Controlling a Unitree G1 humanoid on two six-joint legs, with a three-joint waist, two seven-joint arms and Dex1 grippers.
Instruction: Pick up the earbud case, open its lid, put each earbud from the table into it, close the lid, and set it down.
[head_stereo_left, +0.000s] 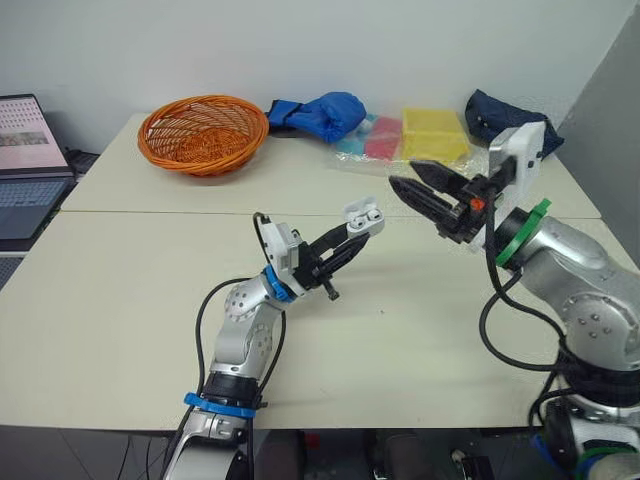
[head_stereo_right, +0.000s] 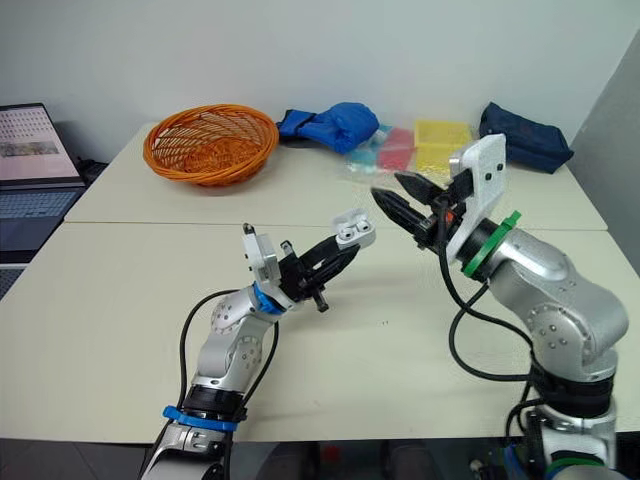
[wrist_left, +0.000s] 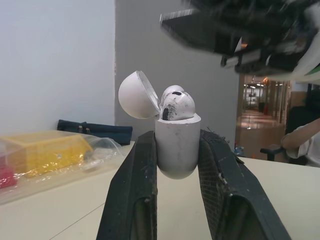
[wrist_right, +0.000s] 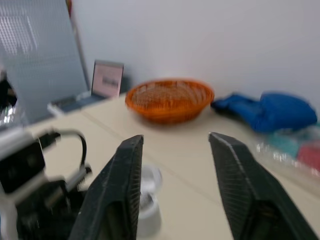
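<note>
Plain white wall (head_stereo_left: 350, 40) behind; two cream tables (head_stereo_left: 120, 300) butted together; grey partition (head_stereo_left: 615, 100) right; laptop (head_stereo_left: 30, 140) left.

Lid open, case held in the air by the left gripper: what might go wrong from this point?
1. The earbud case is pinched only at its rounded lower body by the left gripper, above the table. A push on the lid from the open right gripper may tilt it or squeeze it out.
2. The earbud stands proud of the rim in the left wrist view. If it is not fully seated, the lid may not close.
</note>
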